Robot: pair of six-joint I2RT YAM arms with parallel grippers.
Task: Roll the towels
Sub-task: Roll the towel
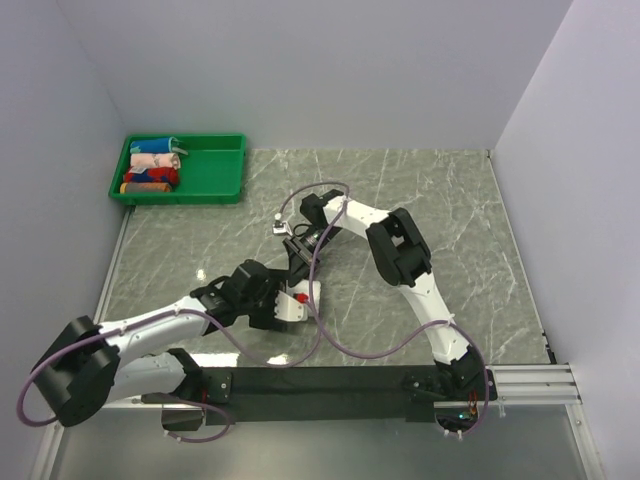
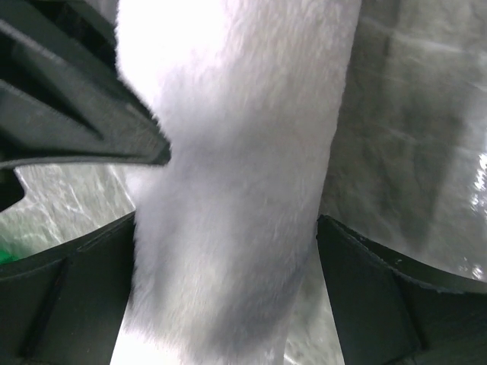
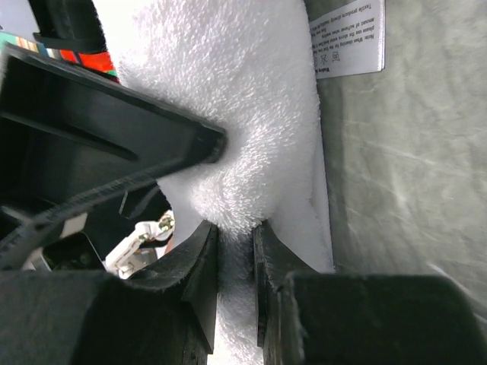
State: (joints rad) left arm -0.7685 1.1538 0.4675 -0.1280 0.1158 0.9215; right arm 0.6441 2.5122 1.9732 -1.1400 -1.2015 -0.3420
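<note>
There is one white towel (image 2: 236, 190), and it sits between the jaws of both grippers. The grippers are two: the left gripper (image 2: 228, 258) and the right gripper (image 3: 234, 255), each with two fingers. One label (image 3: 346, 38) is on the towel, just beside the right jaws. Well apart from all the jaws stands one green tray (image 1: 215, 165) with about four rolled cloths (image 1: 153, 170); their exact number I cannot tell.

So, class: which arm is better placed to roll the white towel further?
Probably left. The left gripper has the towel's whole rolled body between its open jaws, so it could turn it. The right gripper only pinches a thin fold.
</note>
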